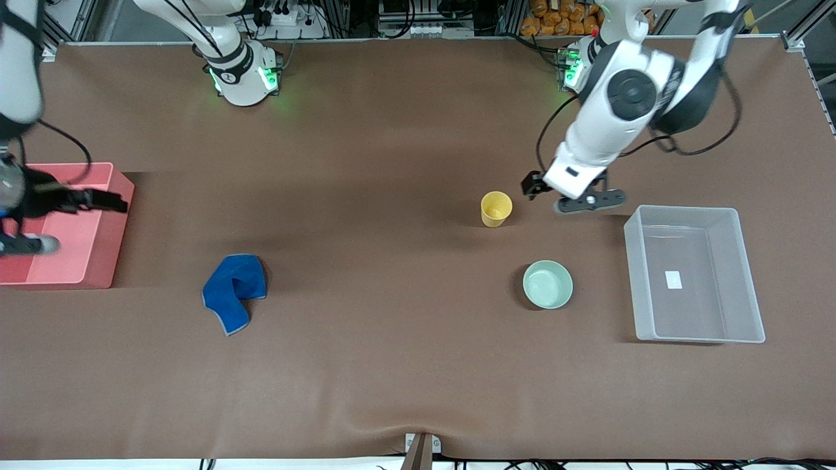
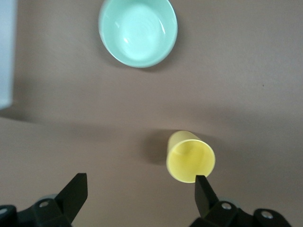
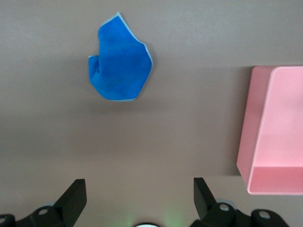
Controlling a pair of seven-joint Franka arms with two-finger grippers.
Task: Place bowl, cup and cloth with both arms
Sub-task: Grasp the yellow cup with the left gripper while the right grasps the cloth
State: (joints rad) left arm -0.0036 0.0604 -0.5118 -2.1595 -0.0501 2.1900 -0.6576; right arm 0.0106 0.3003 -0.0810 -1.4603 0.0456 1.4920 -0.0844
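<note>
Going across the front view from the right arm's end. Right gripper (image 1: 85, 199) sits high beside the pink bin (image 1: 98, 264), jaws wide, nothing held. In its wrist view both fingers (image 3: 73, 198) frame bare table. The cloth (image 1: 234, 290) lies crumpled well apart from this gripper, out toward the table's middle and nearer the front camera. We take this arm to be waiting or just setting out.

Cup (image 1: 496, 209) stands upright, mouth open, just beside the left gripper (image 1: 575, 196), toward the right arm's end from it. Bowl (image 1: 547, 284) rests near the gripper too, nearer the front camera than the cup, empty. Clear bin (image 1: 744, 326) stands beside the gripper toward the left arm's end, empty but for a white label.

Left gripper hangs spread, empty. Its wrist view shows one finger (image 2: 204, 191) touching or overlapping the cup's (image 2: 191, 162) rim line, the other well clear, so the cup is off-centre between them.

We judge the step in hand to be the approach to the cup. To do it well: shift sideways until the cup sits midway between the fingers, come down straight, and close low on the taper so it doesn't squirt out or tip. Keep clear of the bowl (image 2: 138, 32).
</note>
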